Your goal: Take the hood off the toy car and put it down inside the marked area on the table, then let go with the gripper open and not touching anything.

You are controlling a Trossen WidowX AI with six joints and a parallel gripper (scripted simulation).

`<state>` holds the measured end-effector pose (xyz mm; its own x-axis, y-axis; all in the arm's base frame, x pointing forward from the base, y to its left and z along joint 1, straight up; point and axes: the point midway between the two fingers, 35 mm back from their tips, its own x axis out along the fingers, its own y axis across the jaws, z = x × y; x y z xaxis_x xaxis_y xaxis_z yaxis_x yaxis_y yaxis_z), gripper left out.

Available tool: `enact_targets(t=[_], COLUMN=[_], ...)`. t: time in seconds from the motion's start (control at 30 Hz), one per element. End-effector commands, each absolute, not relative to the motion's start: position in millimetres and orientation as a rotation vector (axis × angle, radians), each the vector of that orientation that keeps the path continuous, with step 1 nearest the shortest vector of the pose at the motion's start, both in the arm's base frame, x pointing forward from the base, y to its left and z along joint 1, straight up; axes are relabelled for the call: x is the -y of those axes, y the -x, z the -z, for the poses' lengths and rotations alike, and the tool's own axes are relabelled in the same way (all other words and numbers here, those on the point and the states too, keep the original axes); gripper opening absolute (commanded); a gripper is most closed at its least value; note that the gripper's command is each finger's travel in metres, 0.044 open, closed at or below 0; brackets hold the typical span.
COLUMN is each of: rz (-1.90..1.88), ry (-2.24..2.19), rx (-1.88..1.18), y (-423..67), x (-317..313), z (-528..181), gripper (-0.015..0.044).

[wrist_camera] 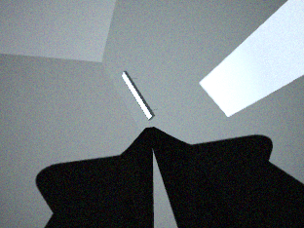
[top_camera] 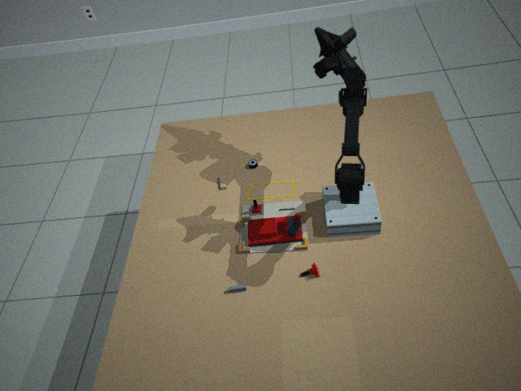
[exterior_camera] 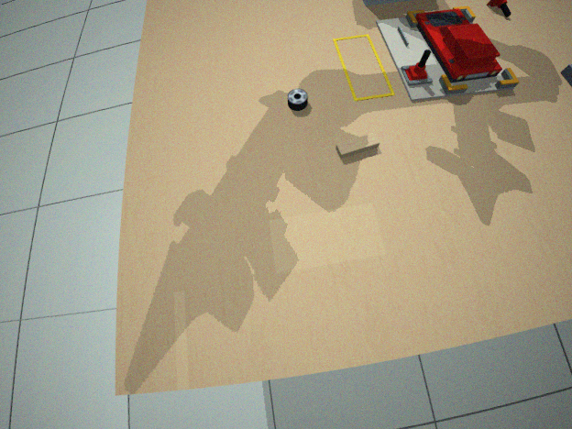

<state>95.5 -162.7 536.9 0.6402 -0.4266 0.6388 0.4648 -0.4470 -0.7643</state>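
1. While the arm stands raised at the upper right of the top view, its gripper (top_camera: 334, 39) points up and away from the table, well apart from everything on it; the fingers are pressed together on nothing, as the wrist view shows them meeting at a point against bare grey surroundings.
2. At mid-frame in the top view the toy car (top_camera: 275, 231) sits on its grey fixture plate (top_camera: 294, 206), with the red hood (top_camera: 261, 229) apparently in place on the body, though the exact seam of the hood is too small to tell.
3. Just above the plate lies the marked area (top_camera: 270, 190), a yellow outline with nothing inside it.
4. By my judgement nothing of the task is done: reaching down, opening, gripping the hood, lifting it off, setting it in the outline and releasing all remain.
5. Loose bits — a black wheel (top_camera: 252, 164), a red cone piece (top_camera: 311, 270), a grey bar (top_camera: 236, 288) — lie around.
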Motion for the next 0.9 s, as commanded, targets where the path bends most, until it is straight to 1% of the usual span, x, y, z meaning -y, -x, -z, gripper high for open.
enact_targets(t=[0.0, 0.17, 0.53, 0.87], rz=[1.013, 0.977, 0.846, 0.661], ry=[1.761, 1.655, 1.354, 1.045], rx=[0.032, 0.060, 0.127, 0.114], y=[-96, -104, -147, -205], x=[163, 177, 211, 229], z=[-537, -532, -513, -478], gripper=[0.0026, 0.0157, 0.0440, 0.0440])
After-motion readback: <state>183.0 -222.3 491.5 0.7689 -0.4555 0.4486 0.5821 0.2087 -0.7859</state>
